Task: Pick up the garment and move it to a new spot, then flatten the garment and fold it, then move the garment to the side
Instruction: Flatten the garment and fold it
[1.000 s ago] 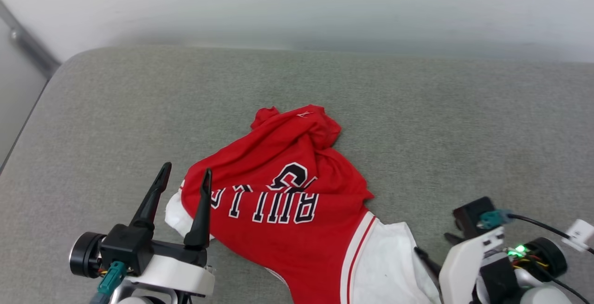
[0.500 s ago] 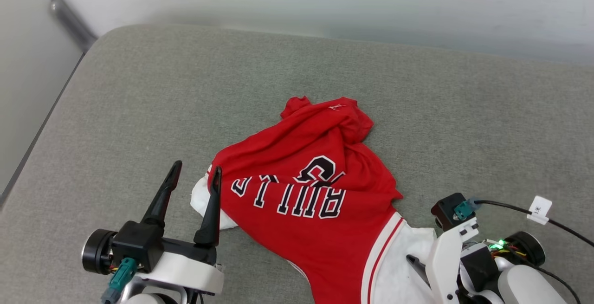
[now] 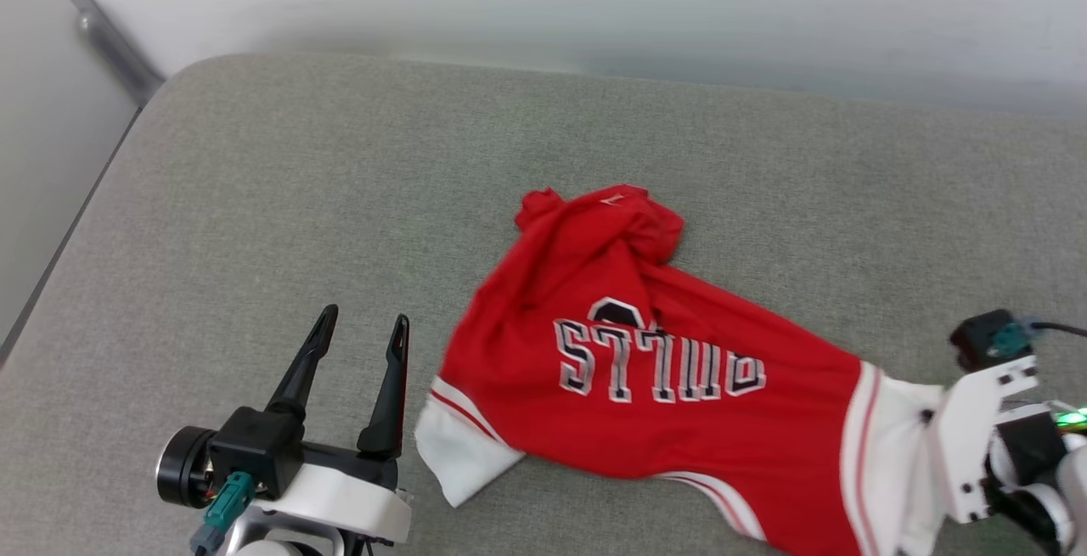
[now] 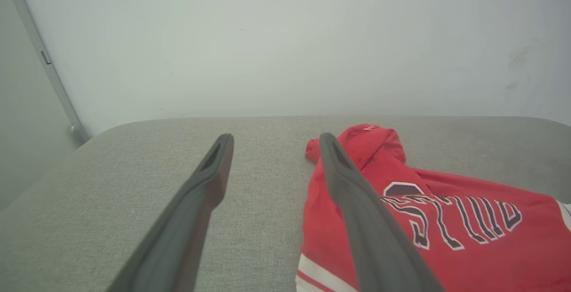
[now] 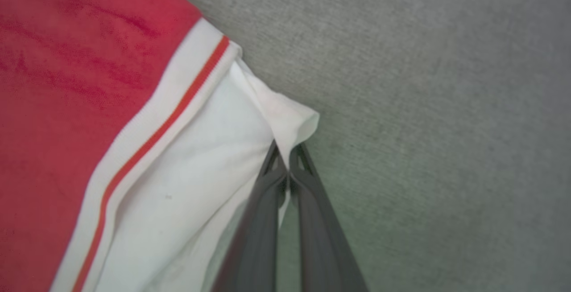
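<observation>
Garment (image 3: 645,437) lies print-up on grey cushion (image 3: 255,199), red body stretched out toward the right, far end bunched. Right pincer (image 5: 286,149) is closed tight on the edge of the white sleeve (image 5: 200,162), low over the cushion at near right. Left pincer (image 3: 365,316) is wide open and empty, just beside the other sleeve (image 3: 459,458), not touching it.

Clothing: we count one garment (image 3: 645,369).
Sleeves: we see two white sleeves (image 3: 463,454) on it.
Grippers: we count two, the left gripper (image 3: 365,315) and the right gripper (image 5: 286,149).
Fingers: we count four dark fingers (image 4: 209,185), two apiece.
Surface: we see one grey cushion (image 3: 297,199).
</observation>
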Motion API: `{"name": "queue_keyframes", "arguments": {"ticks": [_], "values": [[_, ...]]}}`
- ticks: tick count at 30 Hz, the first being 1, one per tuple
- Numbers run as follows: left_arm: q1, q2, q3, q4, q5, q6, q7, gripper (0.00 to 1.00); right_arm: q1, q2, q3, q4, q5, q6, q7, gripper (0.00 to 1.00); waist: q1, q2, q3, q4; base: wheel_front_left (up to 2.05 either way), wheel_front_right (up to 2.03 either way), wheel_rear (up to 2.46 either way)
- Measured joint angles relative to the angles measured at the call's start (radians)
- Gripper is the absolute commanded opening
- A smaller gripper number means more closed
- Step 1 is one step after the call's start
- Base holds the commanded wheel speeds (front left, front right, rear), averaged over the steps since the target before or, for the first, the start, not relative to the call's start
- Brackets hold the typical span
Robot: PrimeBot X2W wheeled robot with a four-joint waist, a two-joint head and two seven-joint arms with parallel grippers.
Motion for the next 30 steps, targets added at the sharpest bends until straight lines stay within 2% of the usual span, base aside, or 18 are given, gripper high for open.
{"name": "queue_keyframes", "arguments": {"ticks": [6, 7, 8, 15, 21, 26, 30], "values": [[0.004, -0.007, 0.006, 0.014, 0.005, -0.012, 0.0, 1.0, -0.007, -0.067, -0.053, 0.035, 0.007, 0.0, -0.013, 0.0, 0.0, 0.0, 0.003, -0.02, 0.0, 0.0, 0.0], [0.005, -0.008, 0.008, 0.016, 0.008, -0.015, 0.0, 1.0, -0.011, -0.068, -0.053, 0.039, 0.007, 0.0, -0.024, 0.29, 0.0, 0.0, 0.003, -0.022, 0.0, 0.0, 0.0], [0.005, -0.008, 0.01, 0.018, 0.009, -0.017, 0.0, 1.0, -0.015, -0.067, -0.052, 0.038, 0.008, 0.0, -0.043, 1.0, 0.0, 0.0, 0.003, -0.025, 0.0, 0.0, 0.0], [0.015, -0.013, 0.024, 0.021, 0.012, -0.029, 0.0, 1.0, -0.024, -0.038, -0.061, 0.02, 0.009, -0.001, -0.235, 1.0, 0.0, 0.0, -0.016, -0.041, 0.0, 0.0, 0.0], [0.03, -0.014, 0.03, 0.005, 0.007, -0.035, 0.0, 1.0, -0.007, -0.003, -0.103, -0.087, 0.016, -0.001, -0.466, 1.0, 0.0, 0.0001, -0.039, -0.062, 0.0, 0.0, 0.0], [0.046, -0.014, 0.033, -0.016, -0.01, -0.038, 0.0, 1.0, 0.057, 0.067, -0.184, -0.202, -0.005, -0.001, -0.653, 1.0, 0.0, 0.0001, -0.056, -0.088, 0.0, 0.0, 0.0], [0.06, -0.004, 0.026, -0.037, -0.017, -0.046, 0.027, 1.0, 0.132, 0.149, -0.24, -0.287, -0.041, -0.001, -0.746, 1.0, 0.0, 0.0001, -0.061, -0.108, 0.0, 0.0, 0.0]]}}
